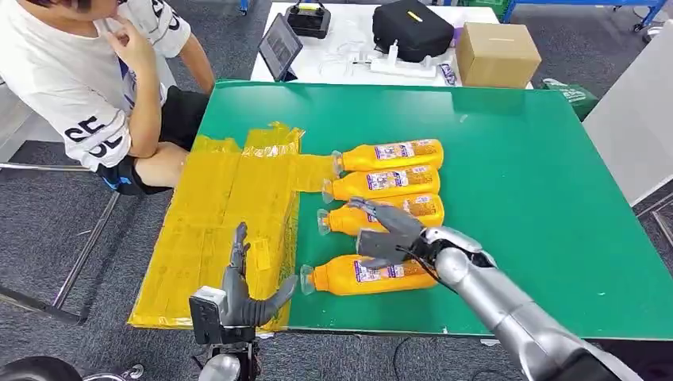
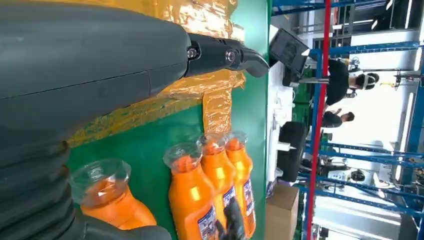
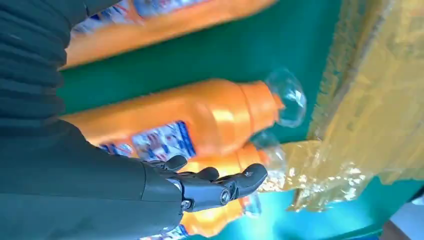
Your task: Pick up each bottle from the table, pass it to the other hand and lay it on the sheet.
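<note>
Four orange bottles lie side by side on the green table (image 1: 540,198), caps toward the yellow sheet (image 1: 222,214). From far to near they are the first (image 1: 393,154), second (image 1: 385,182), third (image 1: 424,208) and nearest bottle (image 1: 361,278). My right hand (image 1: 389,234) hovers open over the gap between the third and nearest bottles, fingers spread, holding nothing. The right wrist view shows its fingers (image 3: 220,187) extended above the third bottle (image 3: 200,117). My left hand (image 1: 242,286) is open over the sheet's near edge, fingers up, just left of the nearest bottle's cap (image 2: 100,175).
A person (image 1: 87,79) sits at the table's far left corner, beside the sheet. Behind the green table stands a white table with a tablet (image 1: 280,44), a black bag (image 1: 413,28) and a cardboard box (image 1: 496,51). A white panel (image 1: 635,119) stands at the right.
</note>
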Controlling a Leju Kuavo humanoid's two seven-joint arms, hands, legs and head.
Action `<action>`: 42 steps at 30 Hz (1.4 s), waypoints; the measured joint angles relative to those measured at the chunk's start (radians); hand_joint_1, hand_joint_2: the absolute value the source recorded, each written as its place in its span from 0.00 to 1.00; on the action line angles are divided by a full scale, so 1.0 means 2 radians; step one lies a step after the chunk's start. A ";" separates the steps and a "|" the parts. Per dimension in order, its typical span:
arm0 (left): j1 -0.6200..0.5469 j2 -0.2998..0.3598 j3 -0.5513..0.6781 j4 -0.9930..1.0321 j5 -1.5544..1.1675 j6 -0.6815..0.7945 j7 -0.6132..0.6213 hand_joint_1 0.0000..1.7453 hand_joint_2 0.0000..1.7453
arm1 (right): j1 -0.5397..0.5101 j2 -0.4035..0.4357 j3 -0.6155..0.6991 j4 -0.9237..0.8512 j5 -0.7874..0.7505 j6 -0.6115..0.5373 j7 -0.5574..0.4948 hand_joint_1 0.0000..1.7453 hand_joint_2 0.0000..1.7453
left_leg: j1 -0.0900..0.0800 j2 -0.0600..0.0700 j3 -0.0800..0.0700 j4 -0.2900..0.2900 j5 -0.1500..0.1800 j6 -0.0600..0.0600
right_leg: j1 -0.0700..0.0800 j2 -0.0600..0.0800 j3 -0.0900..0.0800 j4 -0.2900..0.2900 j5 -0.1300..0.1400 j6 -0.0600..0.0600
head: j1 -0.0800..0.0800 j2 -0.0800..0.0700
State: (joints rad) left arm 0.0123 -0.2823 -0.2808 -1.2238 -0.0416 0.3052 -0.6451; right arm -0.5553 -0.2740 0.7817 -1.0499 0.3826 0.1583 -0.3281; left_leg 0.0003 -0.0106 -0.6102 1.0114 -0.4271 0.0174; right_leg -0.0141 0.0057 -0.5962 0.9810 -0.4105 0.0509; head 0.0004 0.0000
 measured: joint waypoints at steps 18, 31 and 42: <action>0.002 -0.003 0.014 0.000 -0.002 0.002 -0.003 0.00 1.00 | 0.107 -0.072 0.002 -0.132 0.042 -0.017 0.018 0.00 1.00 | 0.000 0.000 0.000 0.000 0.000 0.000 | 0.000 0.000 0.000 0.000 0.000 0.000 | 0.000 0.000; 0.002 -0.003 0.014 0.000 -0.002 0.000 -0.003 0.00 1.00 | 0.110 -0.071 -0.021 -0.100 0.042 -0.028 0.040 0.00 1.00 | 0.000 0.000 0.001 0.000 0.000 0.000 | 0.000 0.000 0.000 0.000 0.000 0.000 | 0.000 0.000; 0.004 -0.003 0.015 0.000 -0.002 0.003 0.005 0.00 1.00 | 0.133 -0.074 -0.068 -0.079 0.078 -0.030 0.069 0.00 1.00 | 0.000 0.000 0.001 0.000 0.000 0.000 | 0.000 0.000 0.001 0.000 0.000 0.000 | 0.000 0.000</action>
State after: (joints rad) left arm 0.0205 -0.2884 -0.2499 -1.2230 -0.0446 0.3113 -0.6352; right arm -0.2888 -0.4215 0.6451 -1.2085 0.5383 0.0973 -0.1907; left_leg 0.0004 -0.0096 -0.6083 1.0113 -0.4275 0.0175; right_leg -0.0140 0.0059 -0.5946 0.9806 -0.4104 0.0510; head 0.0000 0.0000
